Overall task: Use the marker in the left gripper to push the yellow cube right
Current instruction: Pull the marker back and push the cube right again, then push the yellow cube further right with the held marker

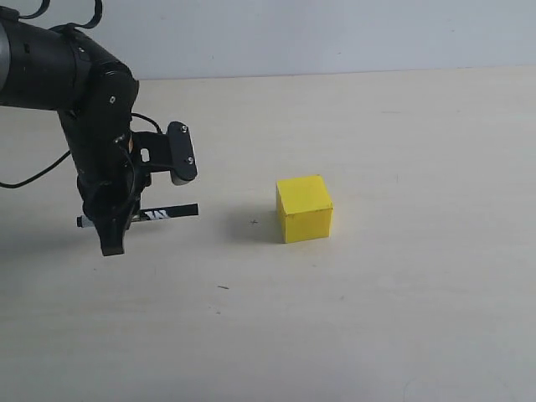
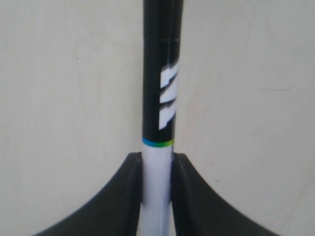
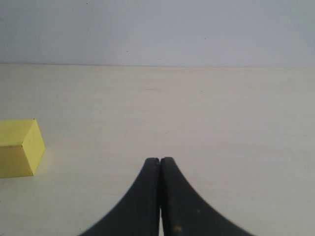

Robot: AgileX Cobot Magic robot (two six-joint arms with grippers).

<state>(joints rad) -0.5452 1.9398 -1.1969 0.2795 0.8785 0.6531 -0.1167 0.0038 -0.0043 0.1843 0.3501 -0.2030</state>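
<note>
The yellow cube [image 1: 304, 208] rests on the pale table, right of centre in the exterior view; one corner of the cube [image 3: 18, 147] also shows in the right wrist view. My left gripper [image 1: 113, 224] is shut on the marker [image 1: 159, 213], which lies level and points its black capped end toward the cube, a clear gap short of it. In the left wrist view the marker [image 2: 160, 113] runs straight out from between the fingers [image 2: 123, 196], which clamp its white barrel. My right gripper [image 3: 160, 161] is shut with nothing in it and is out of the exterior view.
The pale table [image 1: 377, 318] stretches wide around the cube, with a white wall [image 1: 335, 33] behind its far edge. Loose black cables [image 1: 33, 176] hang from the left arm at the left edge.
</note>
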